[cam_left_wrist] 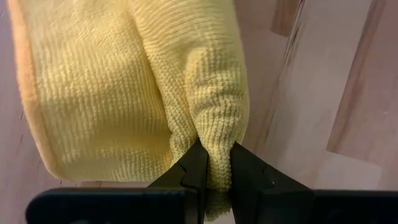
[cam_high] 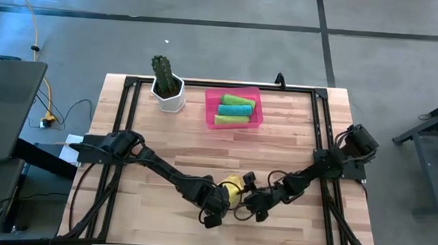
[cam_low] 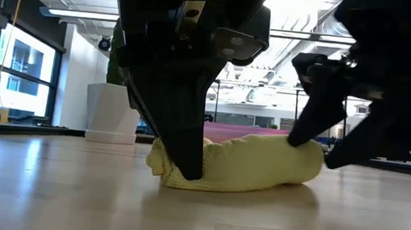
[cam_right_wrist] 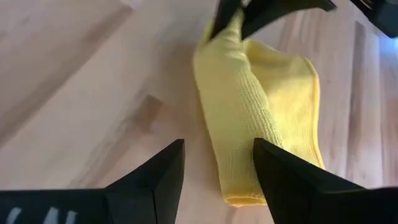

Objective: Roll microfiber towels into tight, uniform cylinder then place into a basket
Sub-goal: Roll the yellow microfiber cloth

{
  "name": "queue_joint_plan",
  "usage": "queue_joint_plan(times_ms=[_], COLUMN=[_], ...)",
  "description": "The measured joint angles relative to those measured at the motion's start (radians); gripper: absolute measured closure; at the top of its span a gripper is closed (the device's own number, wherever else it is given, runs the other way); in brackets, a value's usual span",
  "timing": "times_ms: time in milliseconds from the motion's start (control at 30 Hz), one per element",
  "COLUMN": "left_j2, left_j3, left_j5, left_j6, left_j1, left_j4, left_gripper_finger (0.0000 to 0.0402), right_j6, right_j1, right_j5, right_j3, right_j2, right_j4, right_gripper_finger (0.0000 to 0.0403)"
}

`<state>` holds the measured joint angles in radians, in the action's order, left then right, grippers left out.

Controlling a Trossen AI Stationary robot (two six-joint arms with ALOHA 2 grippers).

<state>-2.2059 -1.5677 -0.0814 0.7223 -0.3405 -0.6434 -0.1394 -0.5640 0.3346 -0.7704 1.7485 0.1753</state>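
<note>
Three rolls apparently lay in the pink plastic basket while the left gripper pinched the yellow microfiber towel, right gripper open.

A rolled towel was laid on the tabletop near its front edge, flanked by both arms — the left gripper at its left end, the right gripper at its right. Well behind it, the basket was set near the far edge with three rolled towels stacked inside; a potted cactus was placed just left of the basket.
</note>
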Motion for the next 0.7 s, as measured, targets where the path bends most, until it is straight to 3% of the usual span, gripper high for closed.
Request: queue_joint_plan(times_ms=[367,700], left_j2=[0.0,0.0], left_j3=[0.0,0.0], left_j5=[0.0,0.0], left_j6=[0.0,0.0], left_j1=[0.0,0.0], left_j4=[0.0,0.001], left_gripper_finger=[0.0365,0.0365], right_j6=[-0.105,-0.131], right_j1=[0.056,0.091], right_j5=[-0.011,-0.049], right_j3=[-0.001,-0.005], right_j2=[0.003,0.083], right_j4=[0.003,0.04], right_gripper_finger=[0.0217,0.0217])
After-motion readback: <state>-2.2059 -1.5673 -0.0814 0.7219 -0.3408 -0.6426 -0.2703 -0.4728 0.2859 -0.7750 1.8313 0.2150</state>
